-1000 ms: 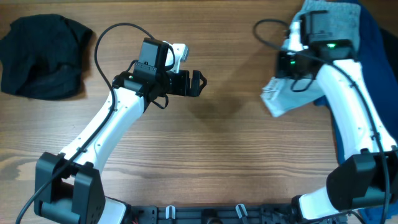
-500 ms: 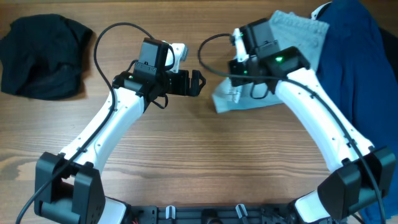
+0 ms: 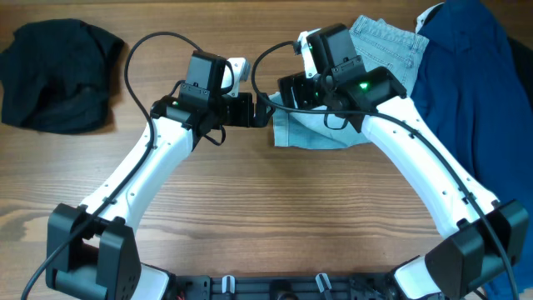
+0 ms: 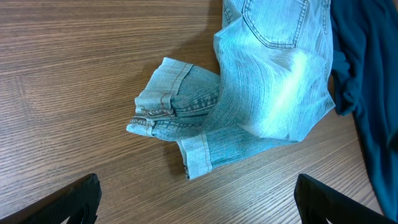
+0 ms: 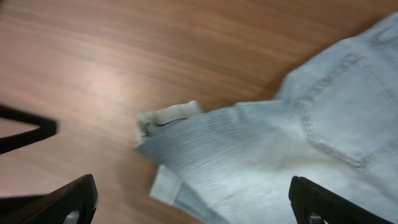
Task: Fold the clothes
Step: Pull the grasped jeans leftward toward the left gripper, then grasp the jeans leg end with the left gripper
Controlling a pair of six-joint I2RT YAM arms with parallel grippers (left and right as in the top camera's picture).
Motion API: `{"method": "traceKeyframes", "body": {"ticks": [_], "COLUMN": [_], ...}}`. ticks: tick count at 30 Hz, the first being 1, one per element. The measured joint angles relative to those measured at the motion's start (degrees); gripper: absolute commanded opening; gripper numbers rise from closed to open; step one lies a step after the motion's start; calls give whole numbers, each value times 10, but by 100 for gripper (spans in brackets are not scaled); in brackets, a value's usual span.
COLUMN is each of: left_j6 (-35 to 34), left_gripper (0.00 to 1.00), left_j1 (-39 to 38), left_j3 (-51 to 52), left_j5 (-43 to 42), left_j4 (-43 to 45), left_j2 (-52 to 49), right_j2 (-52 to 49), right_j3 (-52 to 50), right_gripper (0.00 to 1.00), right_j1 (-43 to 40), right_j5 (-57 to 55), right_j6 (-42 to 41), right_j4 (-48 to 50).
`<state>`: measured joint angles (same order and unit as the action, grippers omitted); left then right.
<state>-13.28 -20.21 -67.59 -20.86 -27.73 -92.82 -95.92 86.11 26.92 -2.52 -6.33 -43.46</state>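
- The shorts [image 3: 366, 75] lie on the table [image 3: 250, 208], right of centre. They are rumpled, with a back pocket [image 4: 280, 25] facing up.
- Their long axis runs on a slant, from the pocket end at the far right down to a bunched cuff [image 4: 163, 102] nearer the middle.
- The dark-blue garment [image 3: 475, 83] touches the shorts' right edge. The black garment [image 3: 54, 75] sits well apart at the far left.
- The right gripper [image 3: 290, 92] hangs over the cuff end. Its wrist view is blurred but shows the fingers wide apart with nothing between them.
- The left gripper [image 3: 263, 109] is just beside the shorts' left edge. Its jaws are spread and empty, with the cuff straight ahead of them.
- Both arms sit at the same end, so neither is clearly nearer. The cuff end is in reach of both, and the pocket end is nearer the right arm's side.
- The likely next move is flattening the shorts by pulling the cuff end out along that slant. The bunched denim may drag the whole piece unless the far end is held.
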Motion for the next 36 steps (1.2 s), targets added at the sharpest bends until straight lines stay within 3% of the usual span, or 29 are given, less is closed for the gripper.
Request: {"method": "traceKeyframes", "body": {"ticks": [6,16,26,27,29,30,32,36], "left_j6": [-17,-47,-116,-122,-130,-137,-148,-171], "left_gripper": [100,100,100,94,51,40,50,60], "left_j1": [0,-5,-70,-78,-91,-97,-106,-134], "left_j3": [0,0,0,0,0,0,0,0], "left_j5": [0,-2,-38,-40,-40,-40,-46,-56], "left_j4": [-1,6,35,41,55,62,73,98], "left_j2": [0,-61,-112,-112,-112,-112,-112,-112], "right_j2": [0,2,2,2,2,2,2,2], "right_j3": [46,100,100,100,100,100,100,100], "right_gripper": [100,100,100,100,100,100,100,100], "right_j1": [-61,-310,-326,-326,-326,-326,-326,-326], "right_j5": [-30,41,75,75,76,77,82,90], "right_j6": [-3,-24,-24,-25,-24,-24,-24,-24], "right_j4": [-57,-163,-168,-168,-171,-174,-174,-174]}}
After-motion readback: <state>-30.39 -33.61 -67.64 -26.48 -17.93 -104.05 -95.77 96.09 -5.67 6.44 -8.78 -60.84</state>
